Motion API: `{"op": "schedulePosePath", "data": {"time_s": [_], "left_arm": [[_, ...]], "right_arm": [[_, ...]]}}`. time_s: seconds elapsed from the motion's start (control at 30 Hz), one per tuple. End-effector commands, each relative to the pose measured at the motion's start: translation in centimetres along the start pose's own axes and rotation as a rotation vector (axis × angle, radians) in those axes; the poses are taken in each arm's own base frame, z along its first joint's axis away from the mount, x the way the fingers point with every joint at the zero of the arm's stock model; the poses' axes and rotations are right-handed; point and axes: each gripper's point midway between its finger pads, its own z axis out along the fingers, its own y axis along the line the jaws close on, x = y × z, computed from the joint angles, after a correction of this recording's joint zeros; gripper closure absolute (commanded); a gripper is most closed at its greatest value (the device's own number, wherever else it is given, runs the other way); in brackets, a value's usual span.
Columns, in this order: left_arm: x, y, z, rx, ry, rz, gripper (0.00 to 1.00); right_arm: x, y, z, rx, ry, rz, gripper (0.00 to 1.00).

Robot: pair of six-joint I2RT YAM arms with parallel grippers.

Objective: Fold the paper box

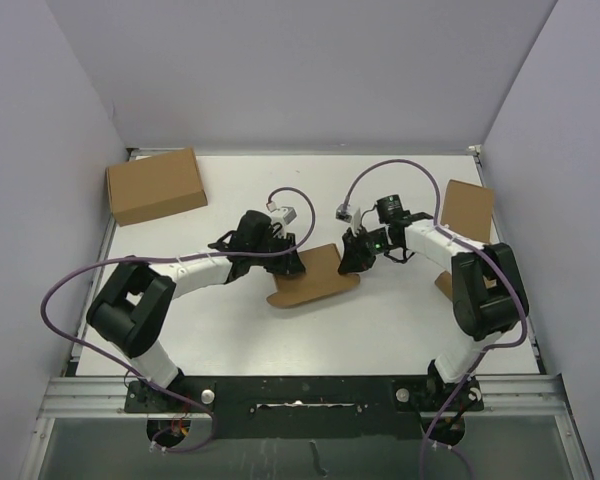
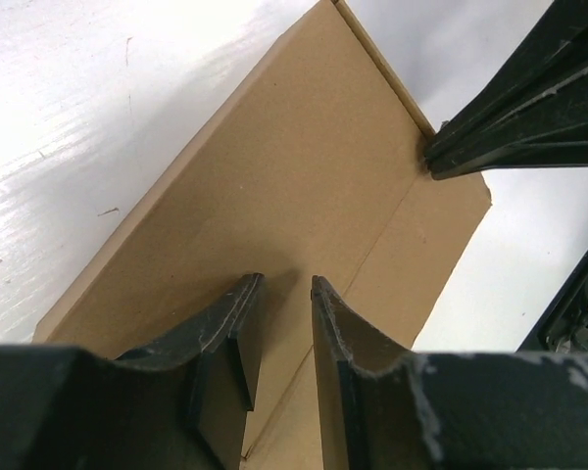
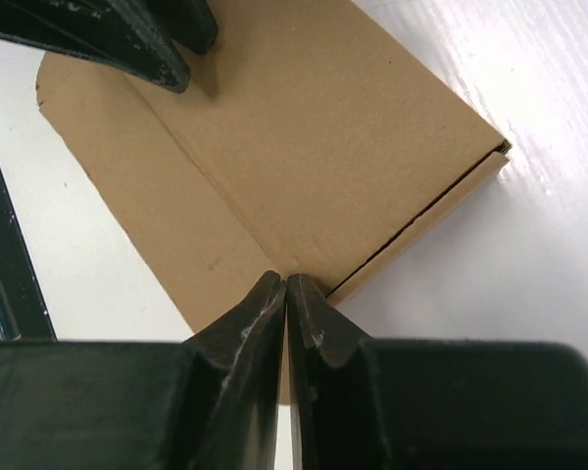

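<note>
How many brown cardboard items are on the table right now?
4. The large carton far left; the paper box at centre between the arms; one box far right; another brown piece nearer, mostly hidden behind the right arm. More may be hidden there.

carton far left, box far right

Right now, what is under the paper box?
White table shows all round the paper box. Anything beneath its panels is covered and cannot be seen.
</note>
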Motion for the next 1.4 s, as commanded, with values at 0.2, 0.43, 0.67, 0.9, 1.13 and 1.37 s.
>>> {"op": "schedulePosePath", "data": {"time_s": [0.2,0.43,0.67,0.9,1.13,1.37], "left_arm": [[-4.8,-3.3,-4.1,0.058,-0.192,0.029,0.7],[-5.1,-3.3,-8.7,0.029,-0.37,0.036,0.67],[-2.3,-0.4,-11.6,-0.032,-0.512,-0.049,0.27],[0.5,1.3,-11.2,0.039,-0.502,-0.256,0.17],[1.0,1.6,-10.0,0.09,-0.49,-0.397,0.15],[1.1,2.0,-8.6,0.085,-0.475,-0.501,0.1]], "right_arm": [[-5.8,3.5,-4.8,-0.062,-0.205,-0.153,0.7],[-4.9,-0.4,-4.4,0.015,-0.203,0.038,0.42],[-4.0,-1.9,-2.3,-0.063,-0.163,0.194,0.39],[-3.0,-2.8,-0.7,-0.118,-0.133,0.308,0.51],[-1.2,-4.3,-0.3,-0.115,-0.109,0.416,0.7],[-0.6,-4.8,-0.5,-0.12,-0.113,0.468,0.77]]}}
